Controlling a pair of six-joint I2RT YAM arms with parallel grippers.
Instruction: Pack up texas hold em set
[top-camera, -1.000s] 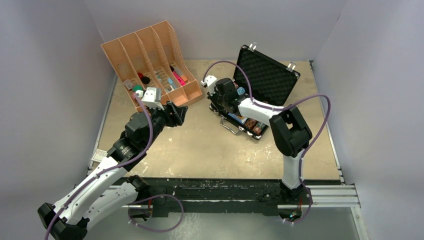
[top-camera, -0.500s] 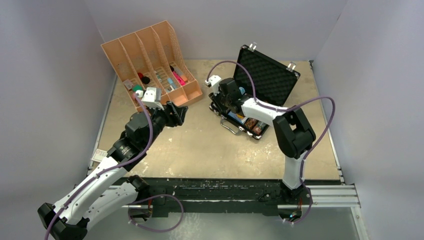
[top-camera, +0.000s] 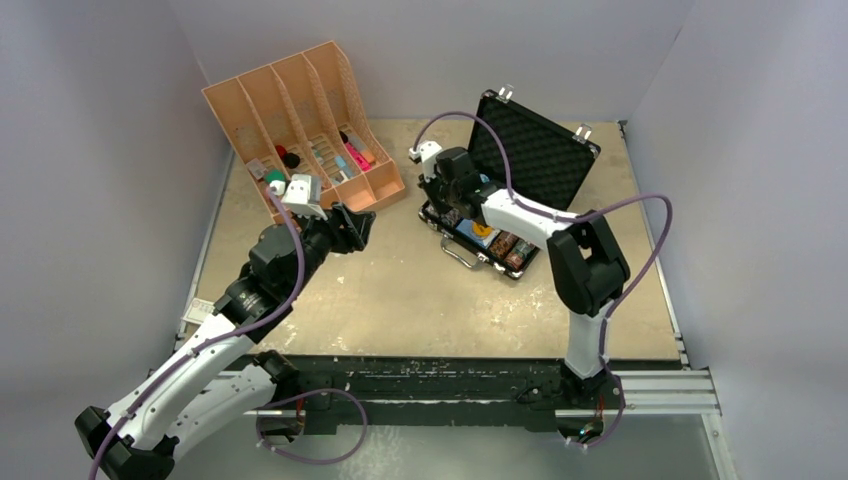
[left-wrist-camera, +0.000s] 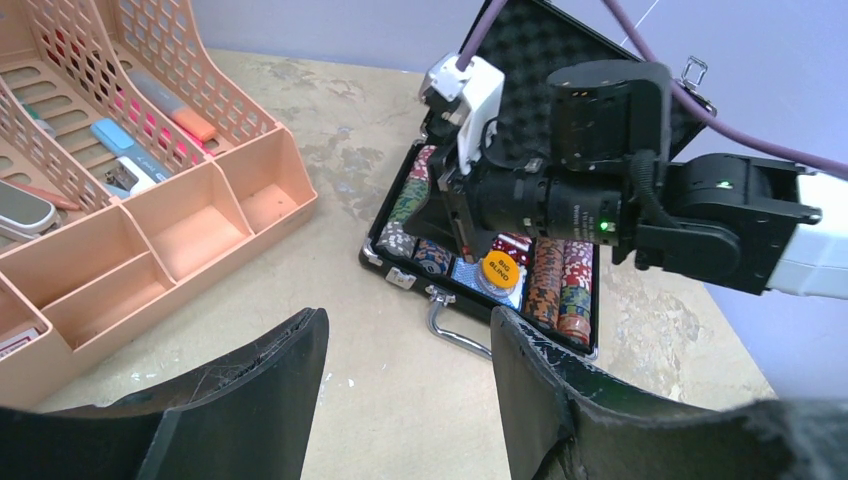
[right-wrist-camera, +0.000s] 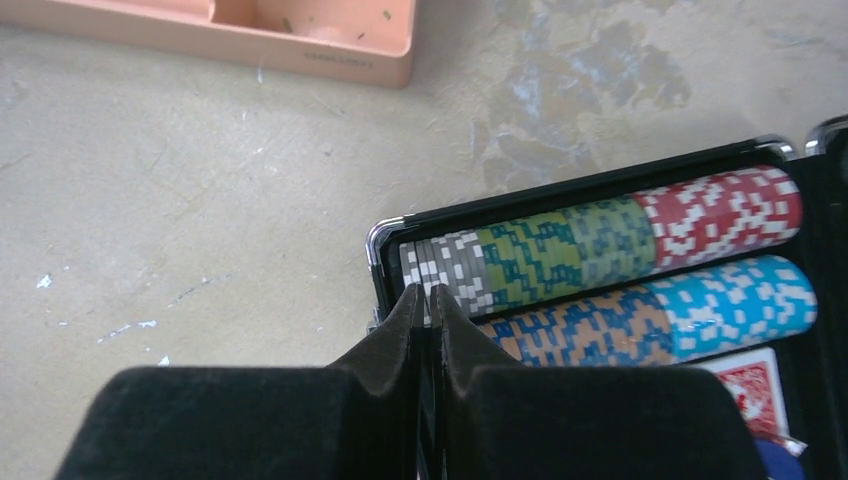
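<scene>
The black briefcase (top-camera: 478, 238) lies open on the table, its foam-lined lid (top-camera: 535, 155) raised at the back. Rows of striped poker chips (right-wrist-camera: 560, 250) fill its base, beside a red card deck (right-wrist-camera: 755, 385) and a yellow button (left-wrist-camera: 498, 270). My right gripper (right-wrist-camera: 425, 292) is shut, its tips at the grey-white chips (right-wrist-camera: 455, 270) in the case's left corner. Nothing shows between its fingers. My left gripper (left-wrist-camera: 408, 325) hangs open and empty above the bare table, left of the case's silver handle (left-wrist-camera: 455, 335).
An orange slotted desk organiser (top-camera: 300, 130) holding pens and small items stands at the back left, its front edge (right-wrist-camera: 250, 30) close to the case. Grey walls close in the table on three sides.
My right wrist has barely moved. The left arm has stayed still.
</scene>
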